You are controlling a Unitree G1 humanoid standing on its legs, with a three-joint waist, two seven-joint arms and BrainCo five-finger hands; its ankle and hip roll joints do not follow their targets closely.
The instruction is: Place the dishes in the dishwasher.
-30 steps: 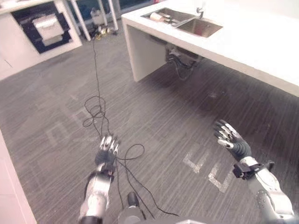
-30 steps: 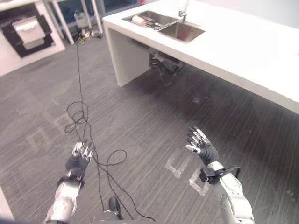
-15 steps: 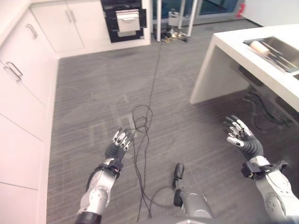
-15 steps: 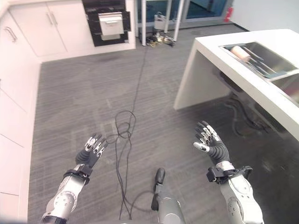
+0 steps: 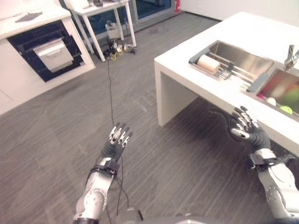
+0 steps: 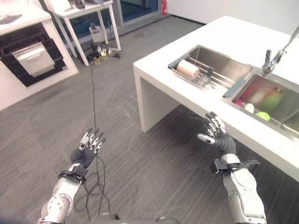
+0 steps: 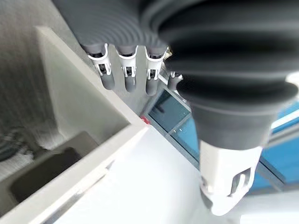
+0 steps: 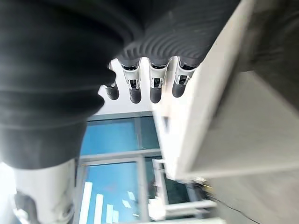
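the left hand (image 5: pixel 116 140) is raised over bare grey floor (image 5: pixel 56 135), fingers straight and spread, holding nothing. the right hand (image 6: pixel 216 134) is raised just in front of the worktop's (image 6: pixel 233 37) near edge, fingers spread and relaxed, empty too.

the dishes are in the sink (image 6: pixel 219 63) set into the worktop: a pale cylinder-shaped cup (image 6: pixel 188 69) lies on its side at the left end of a wire rack (image 6: pixel 205 78) in the left basin. the right basin (image 5: pixel 280 91) holds small round things, one white, one yellow-green, with a reddish blur behind; what they are i cannot tell. a tap (image 6: pixel 271 58) stands at the far edge of the sink.

the head views show the dishwasher (image 5: pixel 51 53), dark-fronted, set in white cabinets across the floor to the far left, with a white-legged table (image 6: pixel 84 14) near it. the left wrist view adds the worktop's corner (image 7: pixel 126 128) and a dark recess below, seen past straight fingers (image 7: pixel 128 79). the right wrist view shows straight fingers (image 8: pixel 156 88) beside the worktop's white edge (image 8: pixel 210 93), with blue-tinted windows (image 8: pixel 117 135) beyond.

open floor lies between the worktop's left corner and the dishwasher, and both hands are apart from everything.
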